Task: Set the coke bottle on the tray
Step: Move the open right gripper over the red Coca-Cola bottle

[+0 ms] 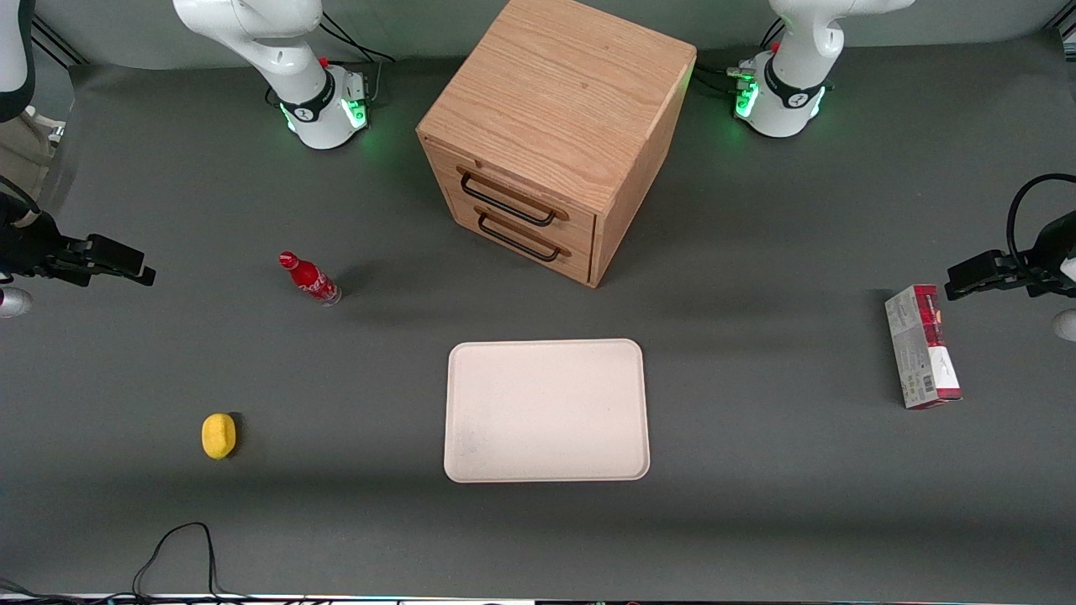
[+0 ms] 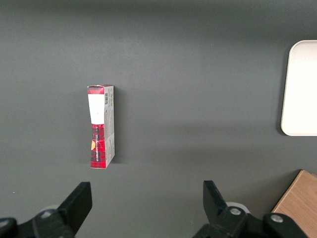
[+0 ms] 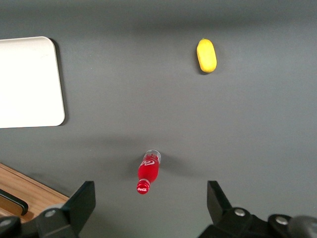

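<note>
The coke bottle (image 1: pixel 309 280) stands upright on the dark grey tabletop (image 1: pixel 756 504), toward the working arm's end. Its red cap (image 1: pixel 288 260) is on, white lettering runs along the red body, and the clear base rests on the tabletop. Nothing touches it. In the right wrist view the bottle (image 3: pixel 148 172) is seen from above, between the two black fingers (image 3: pixel 81 203) of the tool.

The tool (image 1: pixel 126 267) hangs in the air above the tabletop at the working arm's end, well apart from the bottle. Its fingers are spread wide, with nothing between them.

The tray (image 1: pixel 546 410) lies flat near the middle of the tabletop, cream-white, with rounded corners and a low raised rim. It carries nothing. It is nearer to the front camera than the bottle and well apart from it. A corner of the tray (image 3: pixel 29 82) shows in the right wrist view.

A wooden cabinet (image 1: pixel 555 126) with two drawers and dark handles stands farther from the front camera than the tray, turned at an angle; both drawers are shut. The bottle stands off to one side of it, toward the working arm's end.

A yellow lemon (image 1: pixel 218 436) lies on the tabletop nearer to the front camera than the bottle, well apart from it. A red and grey box (image 1: pixel 921 346) lies flat toward the parked arm's end.
</note>
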Motion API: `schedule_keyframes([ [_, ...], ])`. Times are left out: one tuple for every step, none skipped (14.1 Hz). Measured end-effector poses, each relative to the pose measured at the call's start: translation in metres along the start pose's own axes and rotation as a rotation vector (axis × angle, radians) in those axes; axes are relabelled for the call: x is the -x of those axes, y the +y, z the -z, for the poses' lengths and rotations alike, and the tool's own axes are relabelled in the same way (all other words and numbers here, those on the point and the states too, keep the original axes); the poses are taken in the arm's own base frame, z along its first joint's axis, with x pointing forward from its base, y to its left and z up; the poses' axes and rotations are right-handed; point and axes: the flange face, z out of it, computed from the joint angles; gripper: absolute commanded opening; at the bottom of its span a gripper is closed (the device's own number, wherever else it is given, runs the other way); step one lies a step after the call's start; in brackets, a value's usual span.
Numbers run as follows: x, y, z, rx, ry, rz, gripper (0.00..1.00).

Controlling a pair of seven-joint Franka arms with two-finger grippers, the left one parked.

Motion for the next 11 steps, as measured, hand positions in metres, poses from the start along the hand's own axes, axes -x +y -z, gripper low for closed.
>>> schedule_keyframes([
  [0.002,-0.003,0.000,-0.001,-0.018,0.006,1.00],
  [0.005,-0.011,-0.002,-0.003,-0.040,0.016,1.00],
  [0.008,-0.024,-0.003,-0.003,-0.052,0.026,1.00],
  [0.011,-0.043,-0.003,0.000,-0.060,0.031,1.00],
  [0.016,-0.065,-0.005,0.003,-0.067,0.045,1.00],
  [0.022,-0.085,-0.008,0.007,-0.073,0.062,1.00],
  [0.028,-0.098,-0.010,0.010,-0.079,0.072,1.00],
  [0.034,-0.103,-0.010,0.012,-0.082,0.077,1.00],
  [0.041,-0.100,-0.010,0.014,-0.085,0.074,1.00],
  [0.047,-0.093,-0.011,0.018,-0.090,0.064,1.00],
  [0.054,-0.085,-0.015,0.017,-0.085,0.052,1.00],
])
